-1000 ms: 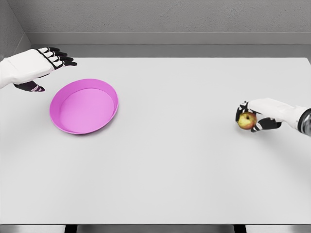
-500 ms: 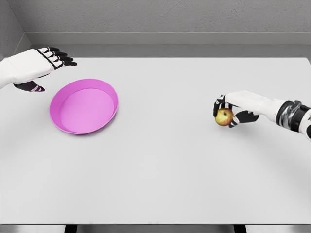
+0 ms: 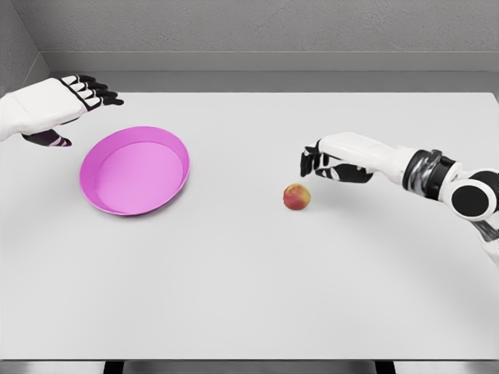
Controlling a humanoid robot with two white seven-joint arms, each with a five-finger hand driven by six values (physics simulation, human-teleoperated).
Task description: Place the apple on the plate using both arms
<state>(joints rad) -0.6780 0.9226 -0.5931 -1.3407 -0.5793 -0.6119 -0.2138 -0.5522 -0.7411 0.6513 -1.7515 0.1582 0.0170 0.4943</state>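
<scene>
- The smooth, matte pale grey table top [image 3: 249,288] fills most of the frame, a flat slab with straight edges; its far edge runs across the upper part of the frame and its near edge lies along the bottom.
- A rough grey wall [image 3: 257,27] stands behind the table in the upper part of the frame.
- The small round red-and-yellow apple [image 3: 296,197] has a glossy skin, redder on its left and lower side and yellower toward the top.
- The apple sits on the bare table a little right of the frame's centre, with a soft shadow beneath it, and nothing touches it.
- The shallow round magenta plate [image 3: 100,201], a smooth plastic-looking dish with a raised rim and a lighter flat floor, lies in the left part of the frame, well apart from the apple.
- The white, hard-shelled right hand [image 3: 323,162] with black finger joints hovers just up and right of the apple, fingers loosely curled downward and holding nothing.
- The left hand [image 3: 66,101] floats in the upper left of the frame, beyond the plate's far left rim, fingers extended and spread, holding nothing.
- A wide stretch of bare table separates the apple from the plate, and the whole lower half of the frame is open surface.
</scene>
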